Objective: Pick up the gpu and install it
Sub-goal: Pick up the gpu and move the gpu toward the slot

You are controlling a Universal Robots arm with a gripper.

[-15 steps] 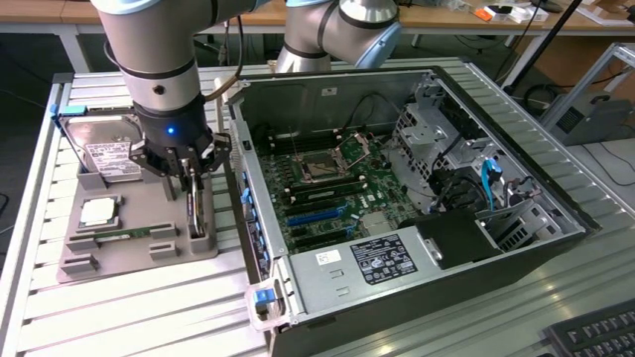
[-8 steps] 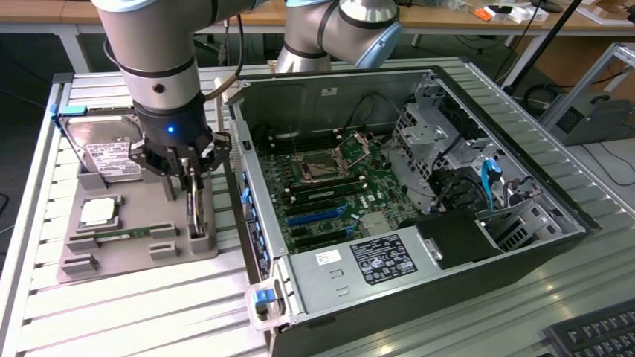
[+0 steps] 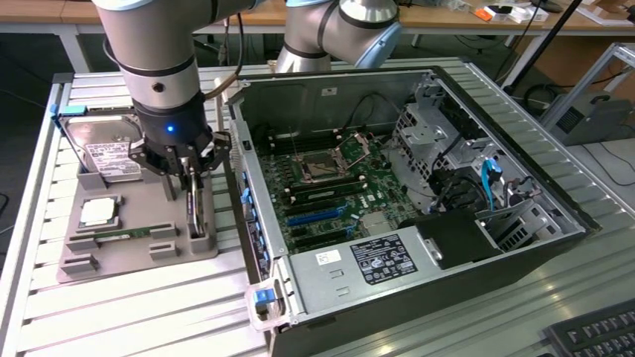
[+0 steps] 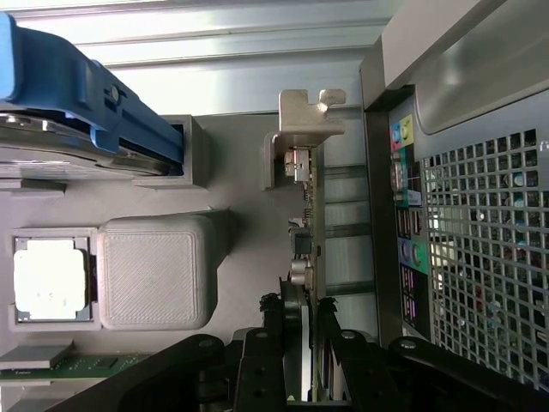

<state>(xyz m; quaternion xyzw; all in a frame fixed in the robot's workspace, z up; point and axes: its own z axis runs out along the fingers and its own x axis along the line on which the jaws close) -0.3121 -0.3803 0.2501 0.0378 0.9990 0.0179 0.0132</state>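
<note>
The gpu [image 3: 196,212] stands on edge in a slot at the side of the grey holder tray [image 3: 139,256] nearest the computer case [image 3: 260,245]. In the wrist view it is seen edge-on [image 4: 312,215], with its silvery bracket [image 4: 302,120] at the end away from the camera. The card looks seated in its slot and not lifted.

The gripper [image 3: 181,186] is down over the card's upper edge. In the wrist view [image 4: 307,343] its 2 fingers [image 4: 283,322] stand one on each side of the card. The jaws look partly open, stopped by the card between them, so it appears clamped.

The step in hand is judged to be the pick-up, with the tool placed astride the card and the grip made. Installing has not begun.

Elsewhere on the tray lie a hard drive [image 3: 111,152], a processor chip [image 3: 97,212] and a green memory stick [image 3: 114,236], all apart from the gripper. The case lies open just beside the tray, its motherboard [image 3: 337,193] exposed.

A grip here calls for the jaws to close squarely on the card's flat faces. A lift calls for a straight pull out of the slot, since the case wall is close alongside. A tilt would likely bind the thin card in its holder.
</note>
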